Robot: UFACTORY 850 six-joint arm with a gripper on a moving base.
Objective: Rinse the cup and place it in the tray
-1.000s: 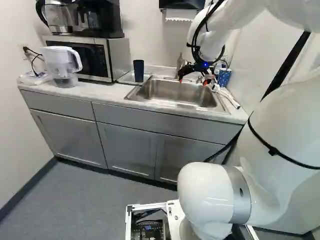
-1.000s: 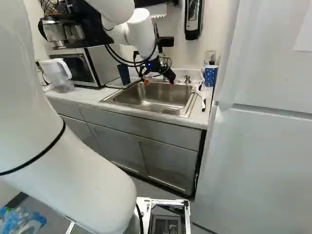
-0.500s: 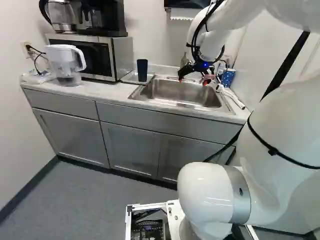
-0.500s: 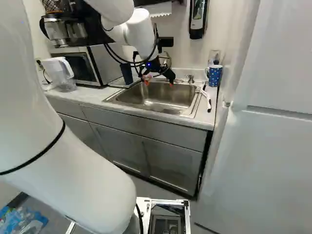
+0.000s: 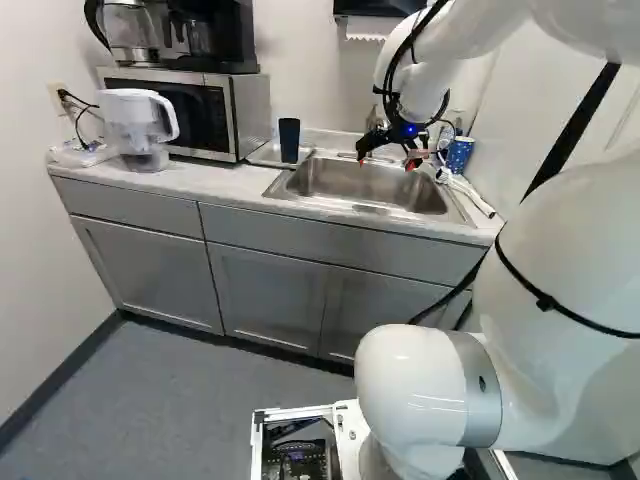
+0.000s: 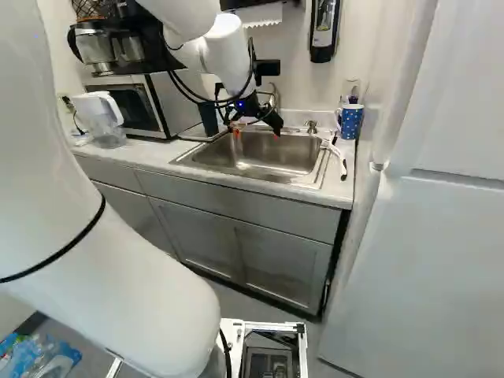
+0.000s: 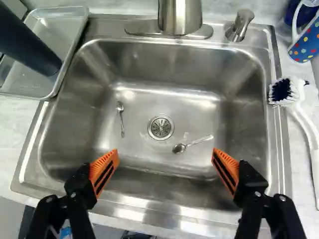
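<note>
Over sink (image 7: 280,149), between side edges: gripper (image 7: 165,152) spread wide, holding nothing. Navy tumbler (image 7: 30,46) stands in tray (image 7: 56,30), near sink-side edge — placing looks done; rinsing can't be told — probably only retreat left.

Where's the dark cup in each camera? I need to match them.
Left base view: dark cup, upper, just left of centre, between microwave and sink.
Right base view: upper left of centre, between microwave and sink.
Wrist view: in the tray, across the sink from the brush.
Shared landmark: the sink.
</note>
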